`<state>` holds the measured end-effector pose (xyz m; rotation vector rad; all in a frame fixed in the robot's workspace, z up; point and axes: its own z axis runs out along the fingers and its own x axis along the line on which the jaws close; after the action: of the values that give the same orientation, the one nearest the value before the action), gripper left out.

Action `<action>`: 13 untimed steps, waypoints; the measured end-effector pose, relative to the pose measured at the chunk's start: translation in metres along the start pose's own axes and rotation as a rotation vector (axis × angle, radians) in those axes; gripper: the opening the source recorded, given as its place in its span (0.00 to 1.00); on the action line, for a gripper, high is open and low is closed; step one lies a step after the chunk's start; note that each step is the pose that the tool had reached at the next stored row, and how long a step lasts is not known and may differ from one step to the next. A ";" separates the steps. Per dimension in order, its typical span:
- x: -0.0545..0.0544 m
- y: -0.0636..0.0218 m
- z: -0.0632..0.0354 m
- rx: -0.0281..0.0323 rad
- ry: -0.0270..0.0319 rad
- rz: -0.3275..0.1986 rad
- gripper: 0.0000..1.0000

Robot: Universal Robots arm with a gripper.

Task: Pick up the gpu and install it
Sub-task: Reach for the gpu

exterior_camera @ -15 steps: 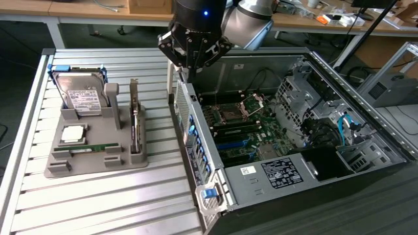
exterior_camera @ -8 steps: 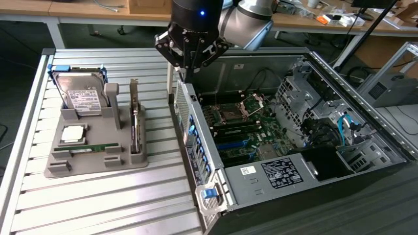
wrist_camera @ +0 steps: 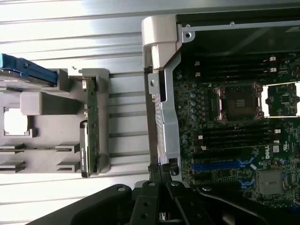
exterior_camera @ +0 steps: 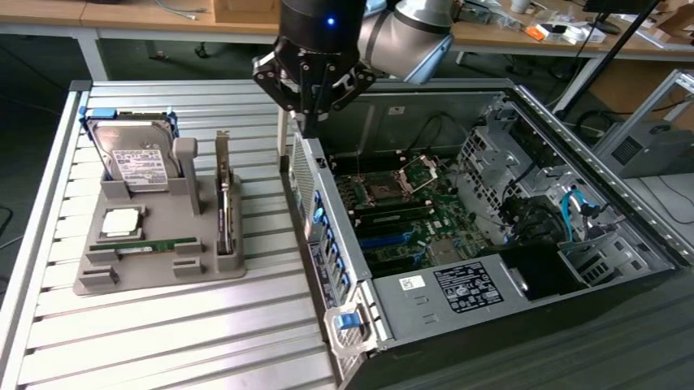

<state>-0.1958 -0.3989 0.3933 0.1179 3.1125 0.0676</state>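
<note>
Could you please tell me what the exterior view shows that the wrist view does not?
The exterior view adds the white label on the boxy silver hard drive, the black power supply and the blue cables. Both views show the pale metal bracket on the computer case. Both share the grey holder, the thin dark gpu card standing on edge in it, the empty processor socket, and the shut gripper near the case wall, holding nothing.
</note>
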 end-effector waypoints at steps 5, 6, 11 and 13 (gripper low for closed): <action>0.003 -0.0003 -0.0001 0.0000 0.0000 0.000 0.11; 0.004 -0.0003 -0.0001 0.0000 0.0000 0.000 0.11; 0.009 -0.0006 -0.0003 0.0000 0.0001 0.000 0.11; 0.010 -0.0008 -0.0003 0.0000 0.0000 0.000 0.11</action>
<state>-0.2059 -0.3989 0.3933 0.1180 3.1125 0.0677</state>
